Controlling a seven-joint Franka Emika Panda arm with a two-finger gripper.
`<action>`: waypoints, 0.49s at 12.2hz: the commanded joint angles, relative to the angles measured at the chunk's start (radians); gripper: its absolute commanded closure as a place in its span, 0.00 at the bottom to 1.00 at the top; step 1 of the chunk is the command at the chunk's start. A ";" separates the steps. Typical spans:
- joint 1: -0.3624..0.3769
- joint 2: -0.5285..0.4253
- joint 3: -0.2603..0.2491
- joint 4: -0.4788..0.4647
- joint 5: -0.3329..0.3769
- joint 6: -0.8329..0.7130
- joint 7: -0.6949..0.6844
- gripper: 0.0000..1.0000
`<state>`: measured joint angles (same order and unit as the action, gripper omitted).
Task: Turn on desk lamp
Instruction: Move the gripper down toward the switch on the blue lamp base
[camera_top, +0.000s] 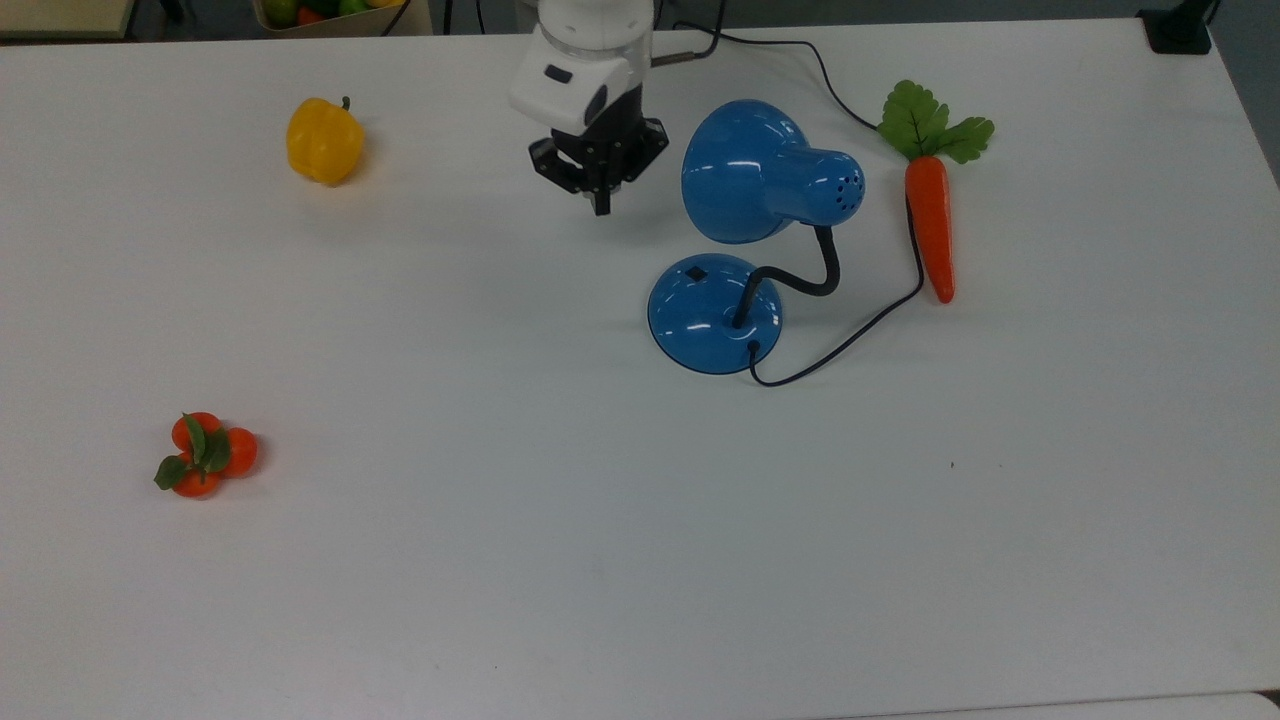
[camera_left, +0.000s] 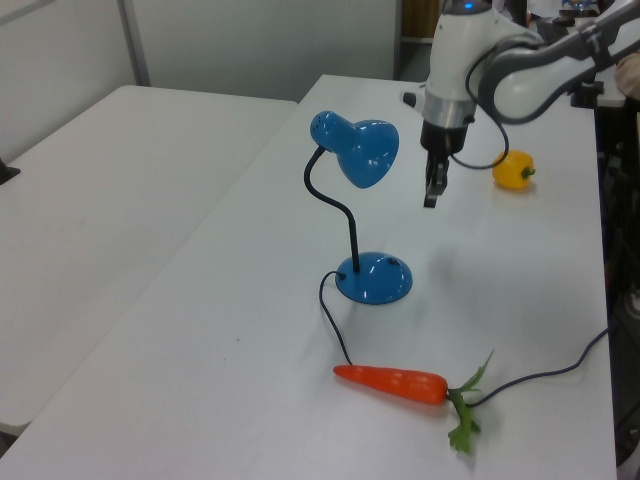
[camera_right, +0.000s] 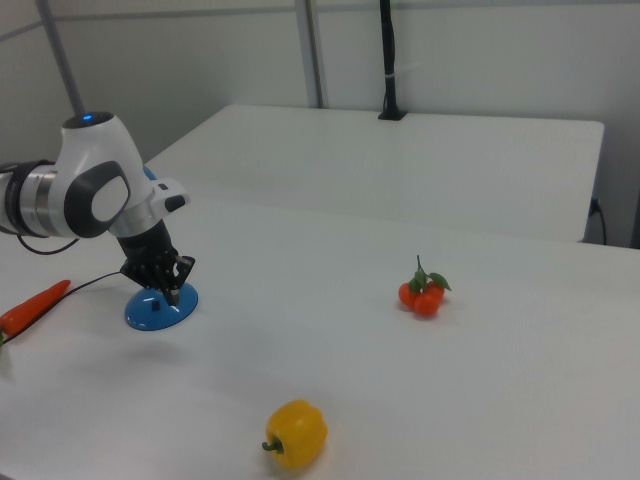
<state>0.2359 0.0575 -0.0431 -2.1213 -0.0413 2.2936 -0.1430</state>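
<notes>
While the lamp (camera_top: 745, 230) stands upright on the white surface (camera_top: 600, 520), the claw (camera_top: 601, 207) hangs in the air beside its shade (camera_top: 740, 170), on the top view's left of it, with its fingers pressed together and nothing between them. It touches no part of the lamp. In the left view the claw (camera_left: 431, 196) points straight down, above the surface and at about the height of the shade (camera_left: 368, 150), to the left view's right of it.

The lamp's round blue base (camera_top: 708, 315) sits below the shade in the top view. A small black switch (camera_top: 697, 272) lies on the base, on the side nearest the claw. A black bendy neck (camera_top: 810, 280) rises from the base and curves up to the shade. A black cord (camera_top: 850, 335) leaves the base and loops toward the top view's right.

A carrot (camera_top: 930, 225) with green leaves lies just to the top view's right of the lamp, and the cord runs alongside it. A yellow pepper (camera_top: 323, 140) rests well to the top view's left of the lamp, beyond the claw. A cluster of small tomatoes (camera_top: 205, 455) with leaves sits farther still, toward the top view's lower left of the lamp.

In the right view the claw (camera_right: 172, 294) hangs in front of the base (camera_right: 160, 308).
</notes>
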 joint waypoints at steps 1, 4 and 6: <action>0.051 0.047 -0.006 -0.016 0.004 0.128 -0.020 1.00; 0.095 0.096 -0.003 -0.014 0.004 0.231 -0.020 1.00; 0.106 0.120 0.003 -0.013 0.004 0.289 -0.020 1.00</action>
<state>0.3260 0.1555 -0.0410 -2.1275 -0.0414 2.5128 -0.1434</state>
